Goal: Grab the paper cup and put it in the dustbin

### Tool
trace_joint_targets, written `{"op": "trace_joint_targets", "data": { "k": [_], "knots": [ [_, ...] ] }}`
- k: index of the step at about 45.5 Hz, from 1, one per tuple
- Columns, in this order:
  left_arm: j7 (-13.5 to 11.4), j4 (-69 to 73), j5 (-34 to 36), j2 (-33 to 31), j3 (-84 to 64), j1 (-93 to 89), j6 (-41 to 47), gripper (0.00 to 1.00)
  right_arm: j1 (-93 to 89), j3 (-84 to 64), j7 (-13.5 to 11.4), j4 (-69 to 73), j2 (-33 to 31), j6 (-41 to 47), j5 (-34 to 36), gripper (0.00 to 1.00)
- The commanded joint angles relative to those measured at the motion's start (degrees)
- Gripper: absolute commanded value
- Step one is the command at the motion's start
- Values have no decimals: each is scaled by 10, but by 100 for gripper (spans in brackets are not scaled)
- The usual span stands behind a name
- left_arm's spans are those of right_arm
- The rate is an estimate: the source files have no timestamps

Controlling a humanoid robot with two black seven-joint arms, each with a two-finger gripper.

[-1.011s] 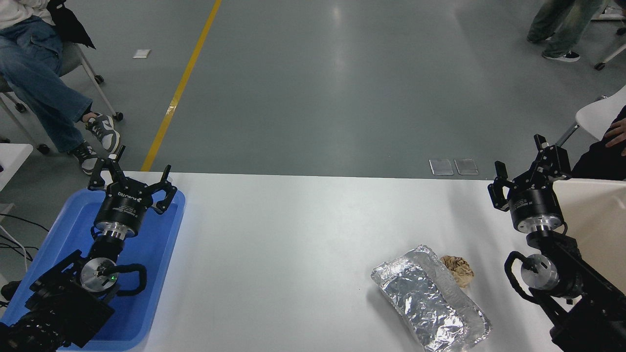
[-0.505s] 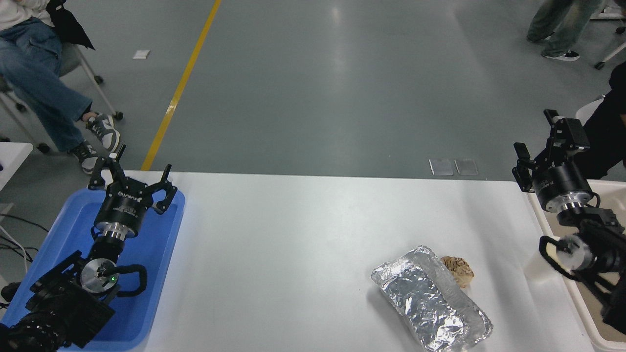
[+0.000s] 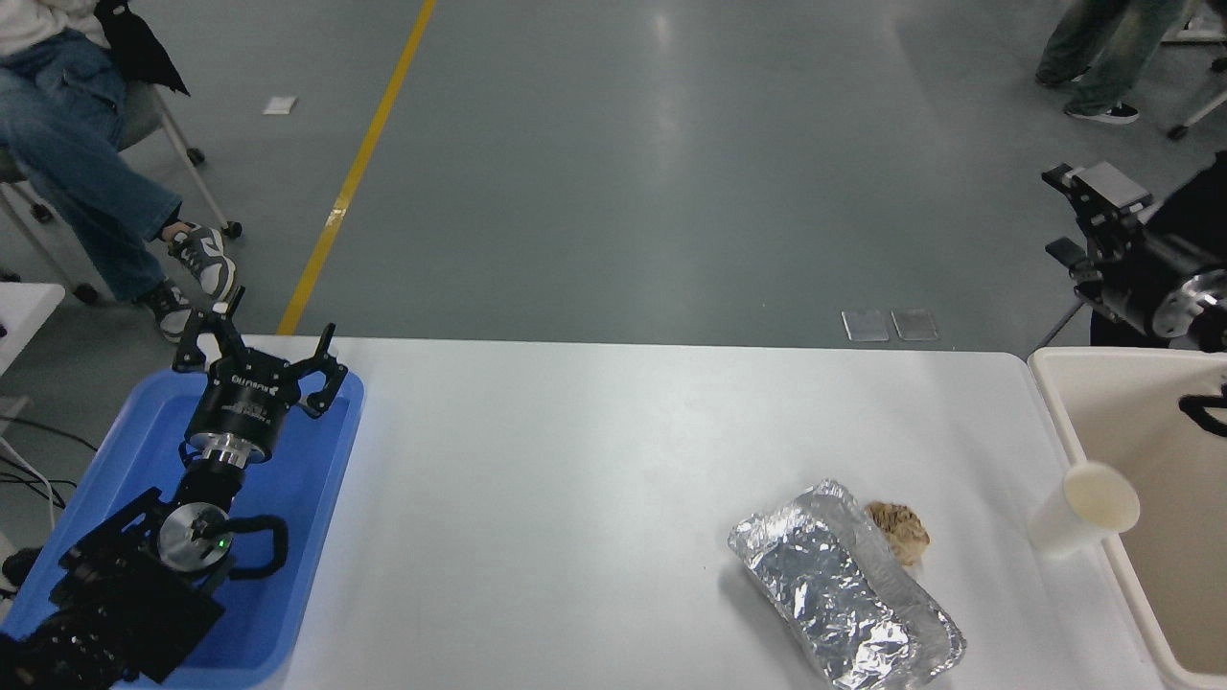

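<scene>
The paper cup (image 3: 1081, 517), white with a cream inside, stands upright at the table's right edge, its rim against the left rim of the beige dustbin (image 3: 1053, 412). My right gripper (image 3: 1081, 218) hangs high at the right edge, beyond the table's far side and well above the cup, open with nothing between its fingers. Over the blue tray (image 3: 316, 537) at the lower left, my left gripper (image 3: 257, 347) is parked, open and empty.
A crumpled foil package (image 3: 844, 594) lies at the front right of the table, with a brown paper ball (image 3: 901, 532) touching its far side. People sit at the top left and top right, away from the table.
My right arm has swung up and to the right, off the table area. The paper cup and the dustbin's inside, hidden behind the arm before, now show. The left arm has not moved.
</scene>
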Motion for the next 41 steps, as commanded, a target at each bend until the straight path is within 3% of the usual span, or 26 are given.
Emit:
{"op": "trace_joint_targets", "data": {
  "k": [1,10,16,21,32,41],
  "knots": [
    [0,1,0,0,0,0,0,100,229,-274,-6,31,19,140,-3,100],
    [0,1,0,0,0,0,1,100,348,-451,-7,31,110,271,-30,100],
    [0,0,0,0,0,0,0,100,381,-472,-7,31,142,359,-38,100],
    [0,0,0,0,0,0,0,100,407,-466,-6,33,147,405,-86,100],
    [0,0,0,0,0,0,0,100,453,-420,-6,74,158,429,-229,100],
    [0,1,0,1,0,0,0,100,496,-413,-19,140,177,429,-276,100]
  ]
}}
